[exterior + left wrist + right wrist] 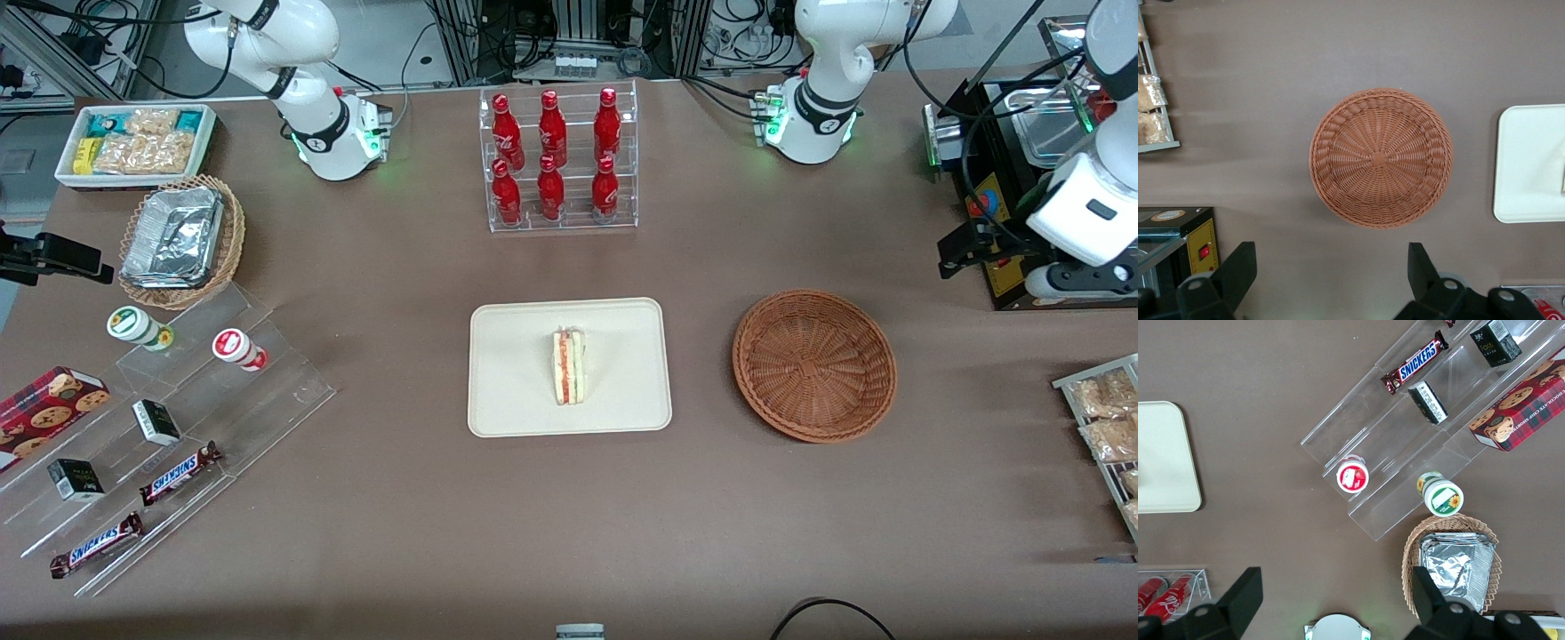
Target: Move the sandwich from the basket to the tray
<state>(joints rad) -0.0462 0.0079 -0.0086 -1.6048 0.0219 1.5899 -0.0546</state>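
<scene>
Already sandwich [569, 366] rests on tray [498, 373]; basket [1381, 159] empty; gripper [1331, 273] high above basket, jaws apart; risk: descending arm clips basket rim

Robotics lab: cable-strewn equipment racks [578, 36], mock snack-shop table [400, 533].

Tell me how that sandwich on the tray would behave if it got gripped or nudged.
The sandwich stands on a narrow edge on the tray, so a nudge would probably tip it. Its stacked bread and filling layers look soft, so a hard squeeze might crush or split them. The open gripper hangs above the table beside the empty basket.
</scene>
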